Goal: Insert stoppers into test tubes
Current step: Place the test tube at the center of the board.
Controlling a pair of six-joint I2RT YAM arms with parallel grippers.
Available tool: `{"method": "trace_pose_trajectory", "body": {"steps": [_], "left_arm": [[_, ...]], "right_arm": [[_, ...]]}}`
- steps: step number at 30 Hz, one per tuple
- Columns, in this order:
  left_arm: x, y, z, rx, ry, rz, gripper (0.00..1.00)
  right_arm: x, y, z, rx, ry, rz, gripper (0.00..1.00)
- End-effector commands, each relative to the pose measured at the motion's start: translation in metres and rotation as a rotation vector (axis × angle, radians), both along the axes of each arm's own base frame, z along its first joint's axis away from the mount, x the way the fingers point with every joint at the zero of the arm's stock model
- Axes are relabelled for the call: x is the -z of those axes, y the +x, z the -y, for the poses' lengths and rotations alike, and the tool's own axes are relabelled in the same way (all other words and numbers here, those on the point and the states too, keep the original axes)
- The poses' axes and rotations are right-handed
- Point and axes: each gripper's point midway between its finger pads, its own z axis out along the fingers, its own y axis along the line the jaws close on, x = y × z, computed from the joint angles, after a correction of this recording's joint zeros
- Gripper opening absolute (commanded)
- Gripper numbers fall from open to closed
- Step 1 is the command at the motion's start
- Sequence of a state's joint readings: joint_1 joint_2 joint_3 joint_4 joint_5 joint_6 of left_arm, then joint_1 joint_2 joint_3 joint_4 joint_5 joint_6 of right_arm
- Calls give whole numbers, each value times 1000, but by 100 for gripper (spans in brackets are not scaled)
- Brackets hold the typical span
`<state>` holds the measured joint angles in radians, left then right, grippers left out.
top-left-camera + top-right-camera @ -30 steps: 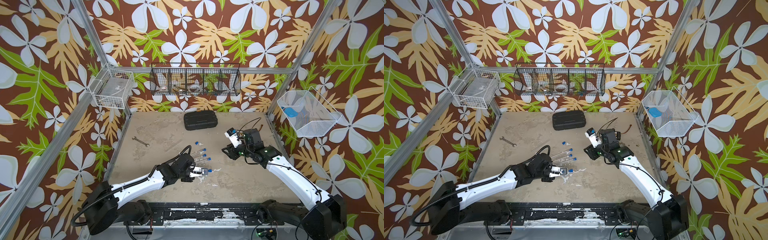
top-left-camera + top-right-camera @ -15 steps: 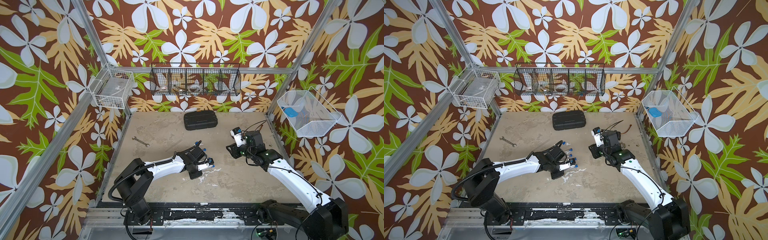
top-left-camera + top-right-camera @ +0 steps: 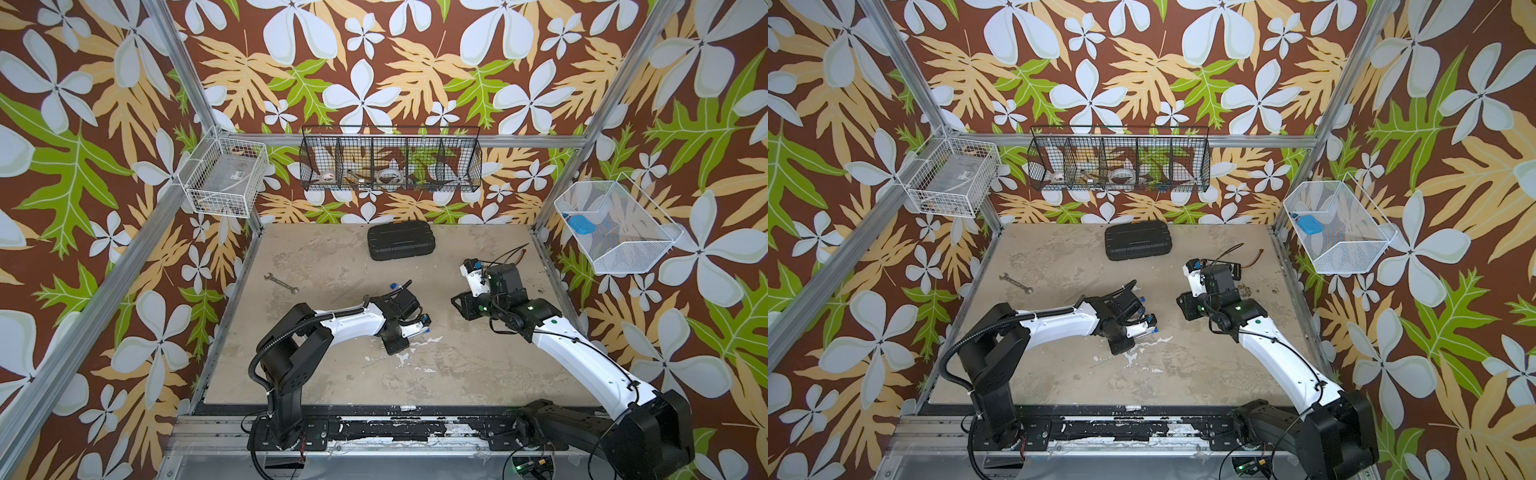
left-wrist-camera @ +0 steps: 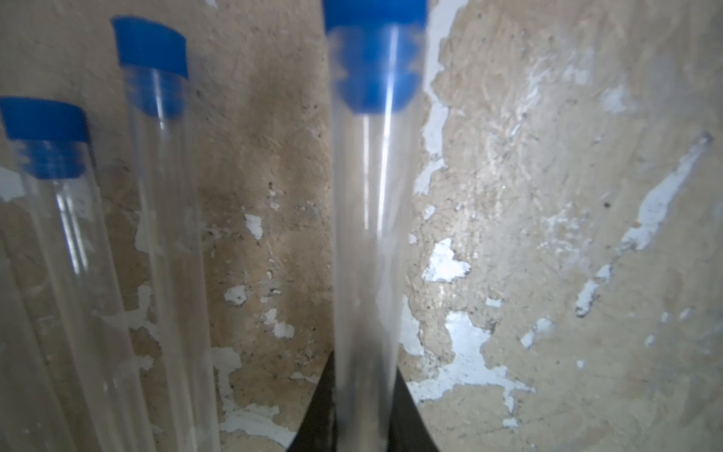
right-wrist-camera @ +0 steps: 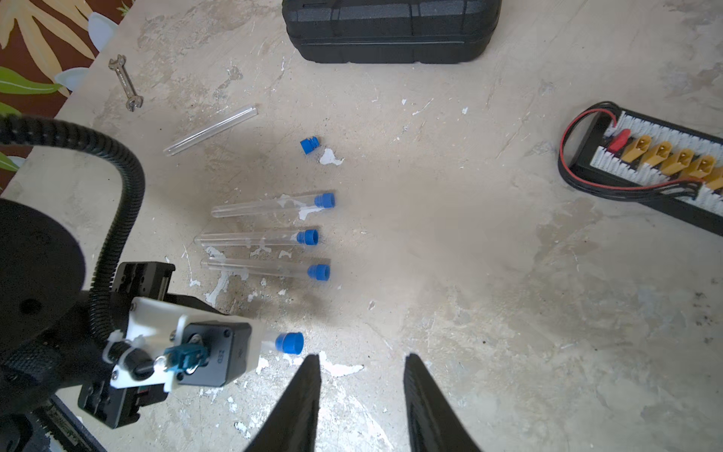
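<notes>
The left pincer (image 4: 364, 391) is clamped shut on one end of the gripped tube (image 4: 367, 235); this tube runs straight out from between the jaws, with a blue stopper (image 4: 375, 58) seated in its far mouth. The right pincer (image 5: 362, 391) stands partly open and holds nothing; the stoppered end of the gripped tube lies well below and away from its fingertips, outside the gap, not touching. Beyond, three stoppered tubes (image 5: 254, 238) lie side by side on the table (image 5: 469, 274); an empty tube (image 5: 211, 129) and a loose stopper (image 5: 310, 144) lie apart, farther off, toward the wrench (image 5: 126, 82) and black case (image 5: 391, 31).
</notes>
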<state>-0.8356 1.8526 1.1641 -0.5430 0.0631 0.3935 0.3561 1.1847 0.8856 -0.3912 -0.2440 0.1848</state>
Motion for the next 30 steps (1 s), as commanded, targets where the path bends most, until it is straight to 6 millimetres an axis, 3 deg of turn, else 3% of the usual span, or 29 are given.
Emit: {"method": "trace_pose_trajectory", "body": {"steps": [1,11,19,30], "left_arm": [[3,1,-10,-61,51,-27,0],[15,7,-16,-77,136,-66,6],[18,9,-19,-77,162,-62,16],[20,12,-21,-78,176,-50,22]], "right_arm": [[0,-1,1,14,6,-8,38],[0,0,2,22,1,-9,38],[-2,2,1,20,1,-8,37],[-4,3,2,21,-4,-11,37]]}}
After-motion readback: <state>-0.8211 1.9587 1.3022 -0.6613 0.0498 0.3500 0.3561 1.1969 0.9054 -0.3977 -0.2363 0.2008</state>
